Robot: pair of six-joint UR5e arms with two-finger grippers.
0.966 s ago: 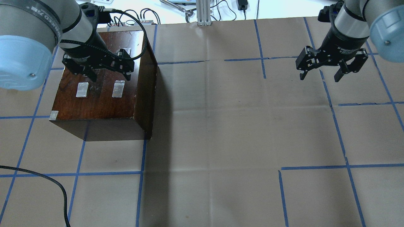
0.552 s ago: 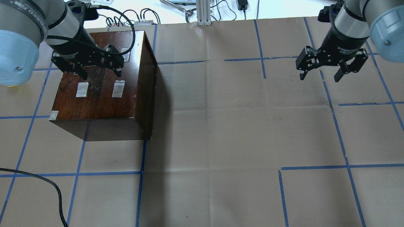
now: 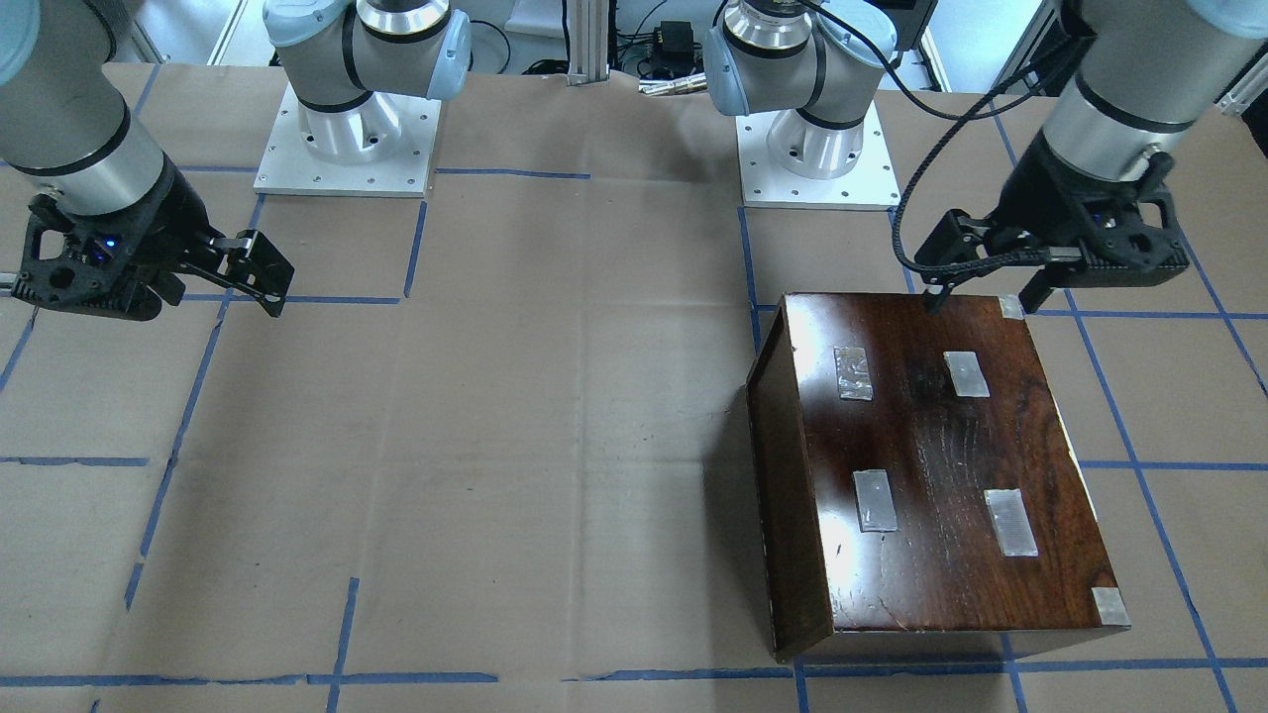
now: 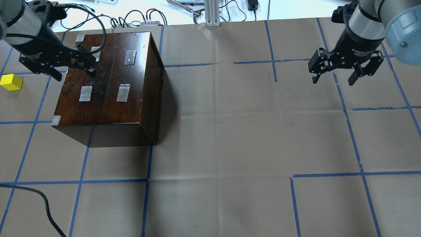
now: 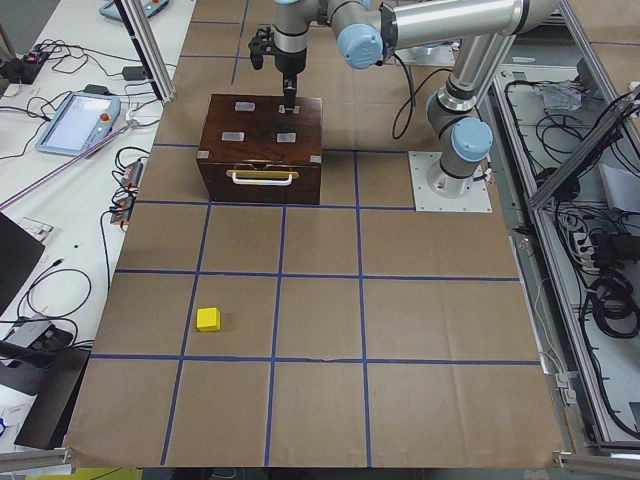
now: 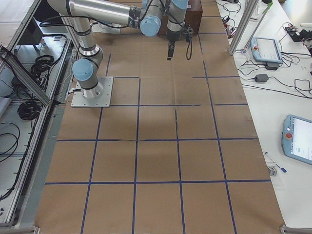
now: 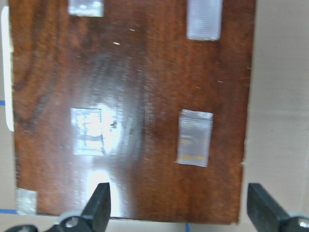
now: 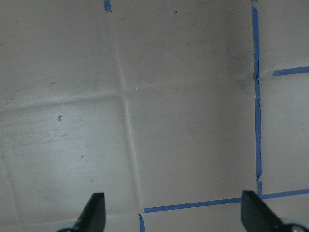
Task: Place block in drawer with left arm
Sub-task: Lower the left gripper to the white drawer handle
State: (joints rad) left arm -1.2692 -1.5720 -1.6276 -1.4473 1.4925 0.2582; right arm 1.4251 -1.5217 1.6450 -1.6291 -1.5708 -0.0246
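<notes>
You have one yellow block (image 4: 11, 82), one dark glossy box (image 4: 108, 82) and two arms, each with one gripper. The box top carries four silvery tape patches (image 3: 854, 373) in its middle and two more at the corners on the robot's left side.

The block sits on the brown paper table (image 4: 230, 131), out beyond the box on the robot's left. The left-end camera shows it well apart from the box, inside a blue-taped square, close to one tape line (image 5: 193, 330) but not on it.

The left gripper (image 4: 76, 75) hangs above the box's rim on the robot's side. Its jaws are spread wide and nothing is between them. The right gripper (image 4: 333, 80) hovers above the paper far across the table, with its jaws likewise spread and bare.

The drawer (image 5: 260, 188) is pushed into the box. You see only its dark front, with a pale handle, from the left-end camera. Its inside is hidden. The block appears in just two views and lies outside the front-facing one. The left wrist picture is soft and shows the box top, two fingertips (image 7: 100, 205) and some of the taped paper.

Wide paper lies between the box and the right gripper. Past the block, the table's left end lies a grid square away.
</notes>
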